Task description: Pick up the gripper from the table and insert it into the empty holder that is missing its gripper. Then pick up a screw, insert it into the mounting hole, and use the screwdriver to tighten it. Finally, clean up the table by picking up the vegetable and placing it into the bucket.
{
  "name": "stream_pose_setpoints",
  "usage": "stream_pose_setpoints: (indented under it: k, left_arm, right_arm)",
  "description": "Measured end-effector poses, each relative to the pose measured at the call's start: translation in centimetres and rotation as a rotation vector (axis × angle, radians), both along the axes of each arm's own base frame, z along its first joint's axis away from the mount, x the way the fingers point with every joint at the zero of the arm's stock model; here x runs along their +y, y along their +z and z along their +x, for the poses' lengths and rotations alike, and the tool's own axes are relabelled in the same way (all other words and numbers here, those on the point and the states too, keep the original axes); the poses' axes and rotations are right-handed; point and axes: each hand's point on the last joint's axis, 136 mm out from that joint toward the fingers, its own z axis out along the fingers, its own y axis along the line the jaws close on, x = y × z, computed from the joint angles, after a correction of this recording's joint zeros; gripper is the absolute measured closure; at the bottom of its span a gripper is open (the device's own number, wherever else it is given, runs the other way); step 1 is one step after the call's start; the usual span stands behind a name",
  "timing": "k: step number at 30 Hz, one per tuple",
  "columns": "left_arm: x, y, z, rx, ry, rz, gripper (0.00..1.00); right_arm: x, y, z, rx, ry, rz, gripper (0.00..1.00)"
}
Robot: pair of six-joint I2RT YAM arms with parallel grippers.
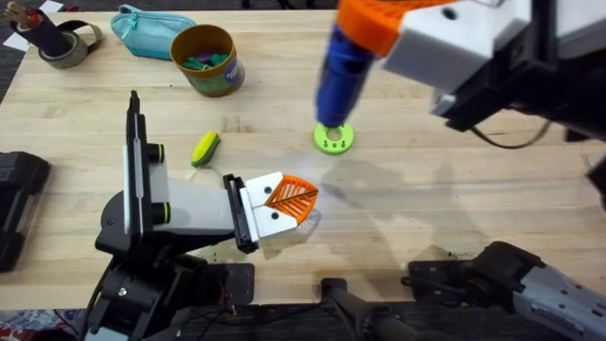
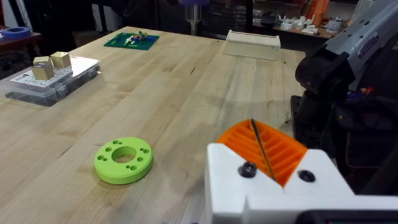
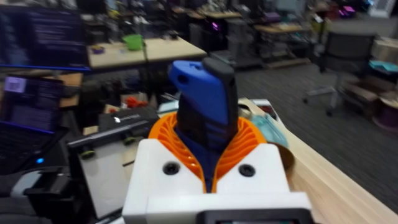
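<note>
The right end effector has its orange jaws clamped tight on the blue screwdriver, tip down high in the air well beyond the green disc, probably to pick up a screw or seat the bit. The left end effector rests low on the counter, fingers together, nothing held. The toy corn is just behind it, the bucket farther back. No readable writing.

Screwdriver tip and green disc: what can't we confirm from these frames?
- Screwdriver tip: overhead, blurred, only lining up with the green disc; a screw on the tip cannot be told.
- Left gripper: overhead, holder and gripper overlap; seating unclear.
- Bucket contents: too small to name.
- Right gripper: right wrist view, screwdriver's lower end hidden between the pads.
</note>
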Motion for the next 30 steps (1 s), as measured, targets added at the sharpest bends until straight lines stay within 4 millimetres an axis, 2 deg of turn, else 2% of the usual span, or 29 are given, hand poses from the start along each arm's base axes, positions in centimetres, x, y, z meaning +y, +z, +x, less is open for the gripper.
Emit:
stream_pose_setpoints:
  k: [7, 14, 19, 24, 30]
  left_arm:
    - [0.0, -0.1, 0.0, 0.008, 0.003, 0.002, 0.988]
    - [0.0, -0.1, 0.0, 0.008, 0.003, 0.002, 0.988]
    - [0.0, -0.1, 0.0, 0.008, 0.003, 0.002, 0.988]
    - [0.0, -0.1, 0.0, 0.008, 0.003, 0.002, 0.988]
    - [0.0, -0.1, 0.0, 0.008, 0.003, 0.002, 0.988]
  right_arm:
    - [1.3, -1.7, 0.7, 0.054, 0.029, -0.023, 0.963]
    - [2.8, -1.1, 0.5, 0.033, 0.133, 0.017, 0.964]
    - [4.9, -1.5, 0.9, 0.087, 0.254, -0.012, 0.964]
    - [7.0, -0.4, 1.8, 0.095, 0.364, -0.033, 0.962]
    - [8.2, 1.6, 1.8, 0.014, 0.473, -0.017, 0.964]
